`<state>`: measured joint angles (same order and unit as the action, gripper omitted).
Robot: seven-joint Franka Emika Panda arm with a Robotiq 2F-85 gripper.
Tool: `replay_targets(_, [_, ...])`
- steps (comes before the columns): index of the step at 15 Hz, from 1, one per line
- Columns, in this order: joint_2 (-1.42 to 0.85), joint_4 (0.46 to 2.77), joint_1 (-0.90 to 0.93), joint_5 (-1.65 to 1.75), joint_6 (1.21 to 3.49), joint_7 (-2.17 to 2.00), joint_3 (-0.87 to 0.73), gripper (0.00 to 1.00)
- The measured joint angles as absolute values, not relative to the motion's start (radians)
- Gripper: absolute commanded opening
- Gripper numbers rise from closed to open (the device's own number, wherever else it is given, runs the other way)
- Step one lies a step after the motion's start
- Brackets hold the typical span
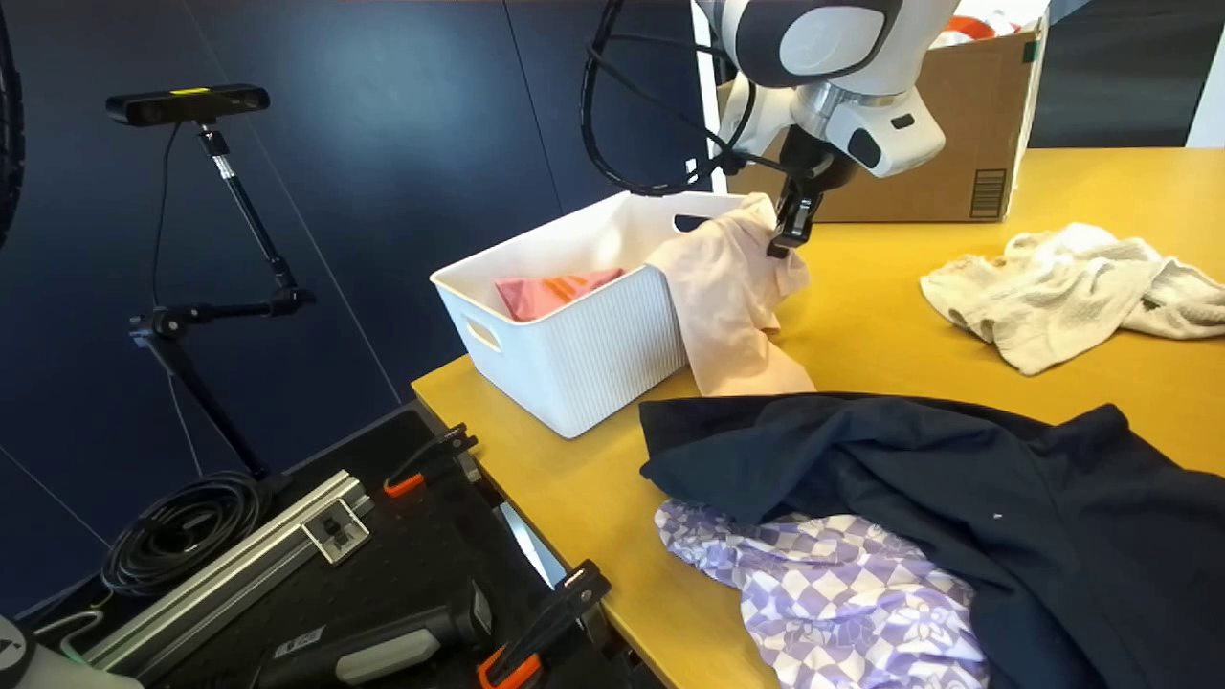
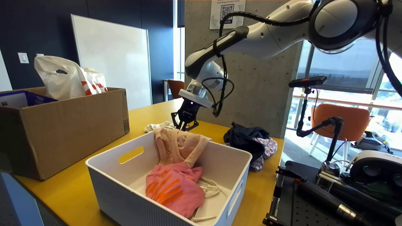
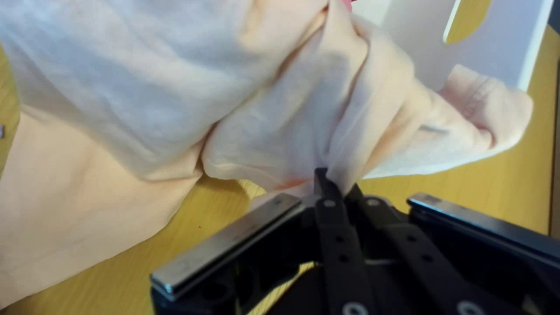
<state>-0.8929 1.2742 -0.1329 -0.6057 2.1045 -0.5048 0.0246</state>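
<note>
Closest to the camera in an exterior view, a white bin (image 2: 125,194) sits at a corner of the yellow counter (image 2: 257,188); a navy garment (image 1: 938,498) lies farther along the edge. A peach garment (image 1: 723,306) drapes over the bin's wall, inside and out. The gripper (image 3: 337,180), fingers nearly meeting, pinches a fold of it.

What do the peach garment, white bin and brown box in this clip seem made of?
Peach garment: fabric, soft and matte, as its loose folds show; perhaps cotton, fibre unclear. White bin: probably moulded plastic with a low sheen, given its finely ribbed walls. Brown box: likely cardboard, matte, with sharply folded sides.
</note>
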Motion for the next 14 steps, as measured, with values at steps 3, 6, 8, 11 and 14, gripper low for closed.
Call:
replay_targets(3, [-0.857, 1.306, -0.146, -0.617, 2.105, -0.492, 0.025, 0.01])
replay_targets(6, [-0.791, 1.351, -0.144, -0.617, 2.105, -0.484, 0.025, 0.01])
replay_targets(8, [-0.731, 1.385, -0.137, -0.617, 2.105, -0.482, 0.025, 0.01])
replay_targets(11, [-0.620, 1.437, -0.116, -0.615, 2.105, -0.482, 0.024, 0.01])
replay_targets(14, [-0.498, 1.481, -0.080, -0.609, 2.105, -0.484, 0.023, 0.01])
